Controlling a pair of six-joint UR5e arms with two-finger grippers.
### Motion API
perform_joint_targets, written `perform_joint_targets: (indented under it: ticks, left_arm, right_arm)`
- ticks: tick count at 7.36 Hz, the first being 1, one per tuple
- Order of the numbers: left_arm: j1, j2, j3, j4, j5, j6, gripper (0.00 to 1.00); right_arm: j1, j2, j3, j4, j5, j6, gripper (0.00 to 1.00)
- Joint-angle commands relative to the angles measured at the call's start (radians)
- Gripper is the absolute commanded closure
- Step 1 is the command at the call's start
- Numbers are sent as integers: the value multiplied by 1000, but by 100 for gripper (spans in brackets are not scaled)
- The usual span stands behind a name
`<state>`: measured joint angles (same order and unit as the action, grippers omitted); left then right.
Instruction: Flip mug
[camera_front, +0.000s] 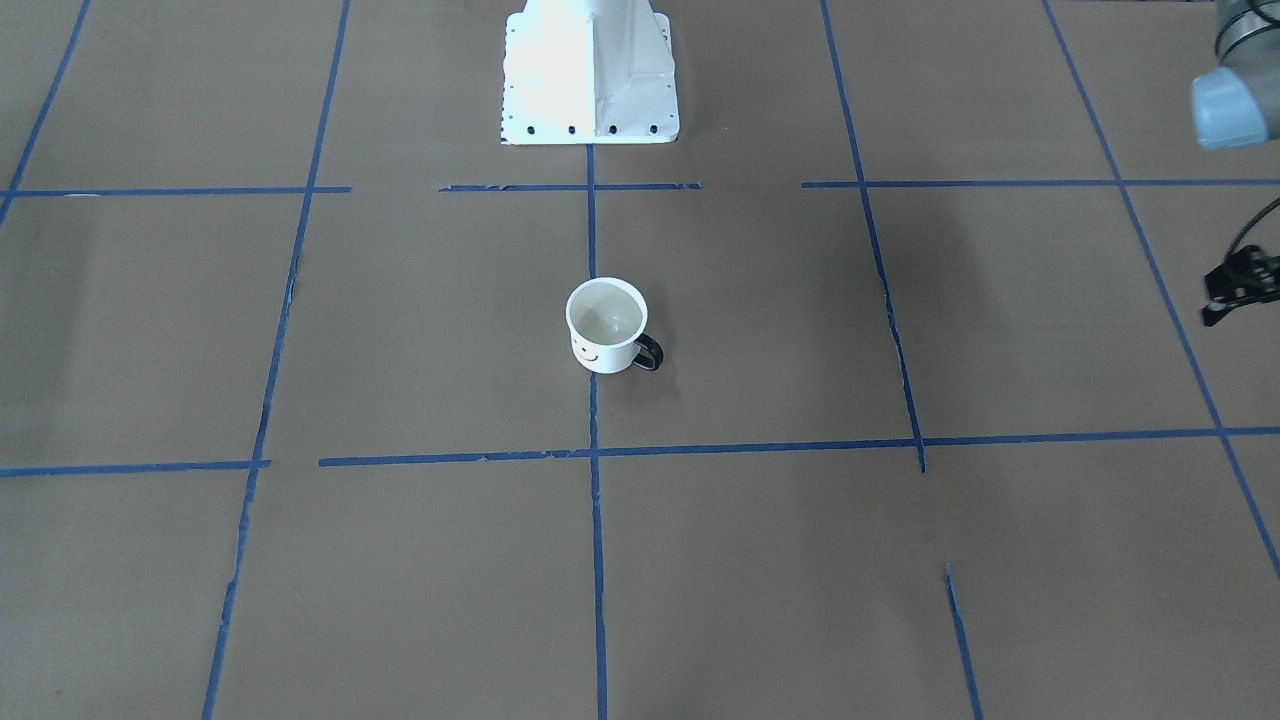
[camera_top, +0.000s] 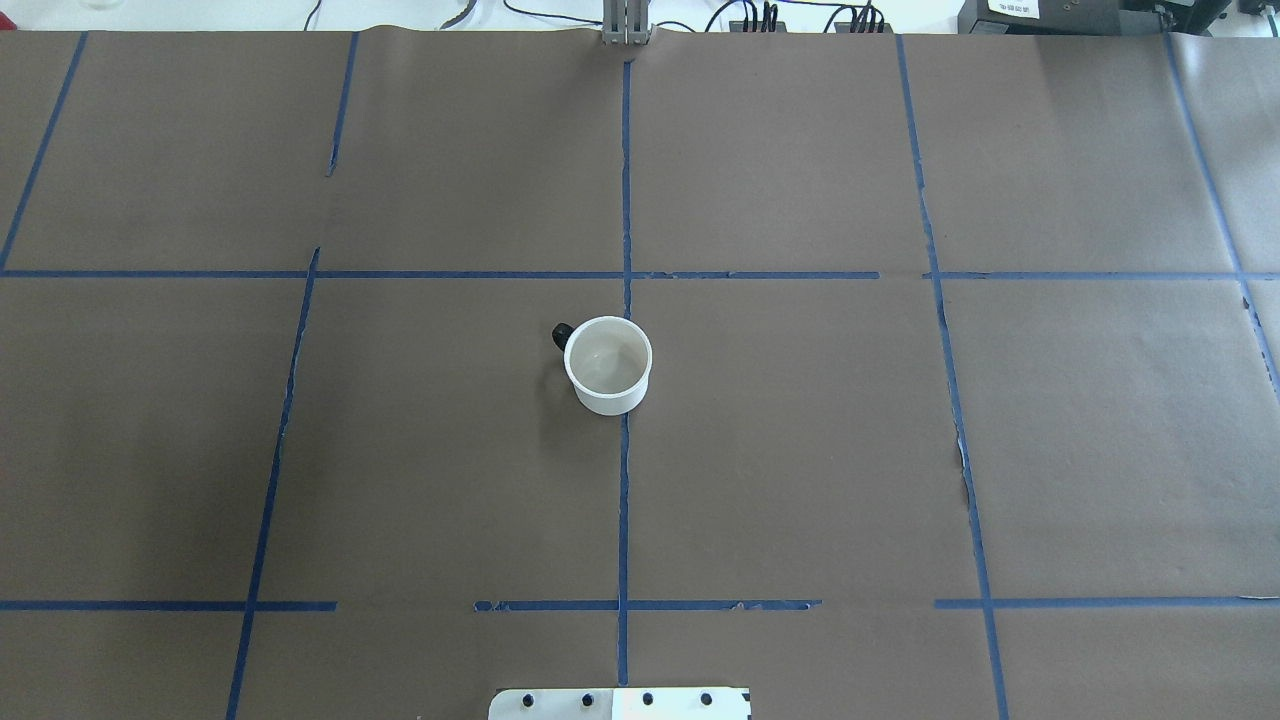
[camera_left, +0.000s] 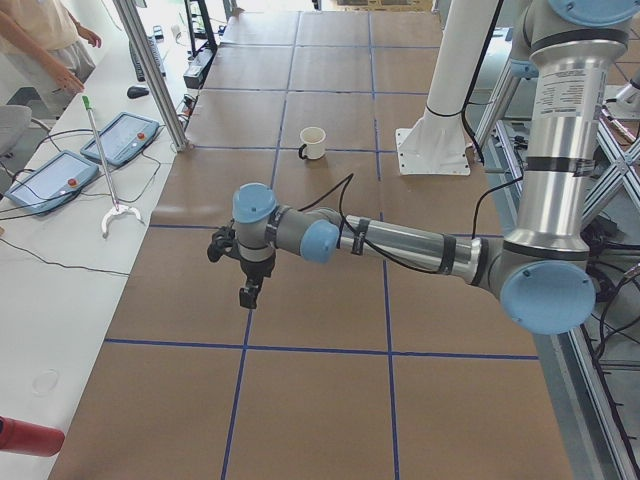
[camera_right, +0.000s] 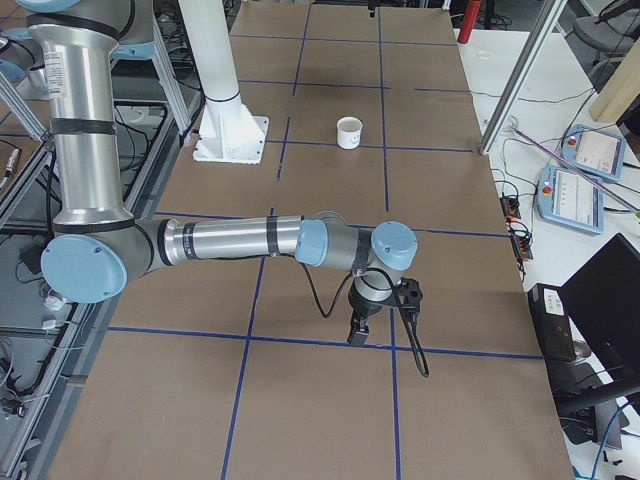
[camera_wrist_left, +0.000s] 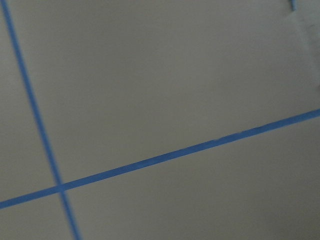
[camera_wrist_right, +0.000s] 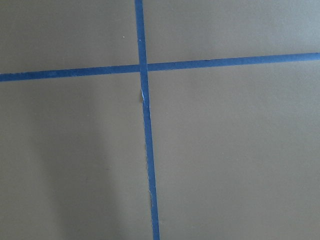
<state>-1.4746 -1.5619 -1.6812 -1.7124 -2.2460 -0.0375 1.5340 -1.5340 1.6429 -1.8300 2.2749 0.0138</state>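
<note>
The mug (camera_front: 606, 328) stands upright, mouth up, near the table's middle on a blue tape line. It is white with a black smiley face toward the front-facing camera and a black handle (camera_front: 650, 352). It also shows in the overhead view (camera_top: 607, 365), the exterior left view (camera_left: 313, 142) and the exterior right view (camera_right: 348, 132). My left gripper (camera_left: 247, 292) hangs above the paper far from the mug, toward the table's left end. My right gripper (camera_right: 357, 335) hangs far from it, toward the right end. I cannot tell whether either is open or shut. Both wrist views show only paper and tape.
The table is covered in brown paper (camera_top: 800, 450) with a grid of blue tape. The white robot pedestal (camera_front: 590, 70) stands behind the mug. In the exterior left view a side bench holds tablets (camera_left: 45, 180) and a grabber stick (camera_left: 100, 160), with a person (camera_left: 40, 40) beside it.
</note>
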Motion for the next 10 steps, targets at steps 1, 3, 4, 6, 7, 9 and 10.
perform_joint_targets:
  ticks: [1,3,4,6,7,9,10]
  left_arm:
    - [-29,19,27,-3,-1,16,0]
    - [-30,20,29,-1,-6,15,0]
    - [-32,19,34,10,-80,15,0]
    - [-33,22,37,23,-135,18,0]
    - [-33,22,40,19,-126,18,0]
    - [-32,22,47,16,-124,18,0]
    - [-33,22,49,13,-124,18,0]
  right_arm:
    - [0,0,0,0,0,0,0]
    - [0,-1,0,0,0,0,0]
    - [0,0,0,0,0,0,0]
    - [0,0,0,0,0,0,0]
    - [0,0,0,0,0,0,0]
    - [0,-1,0,0,0,0,0]
    - [0,0,0,0,0,0,0]
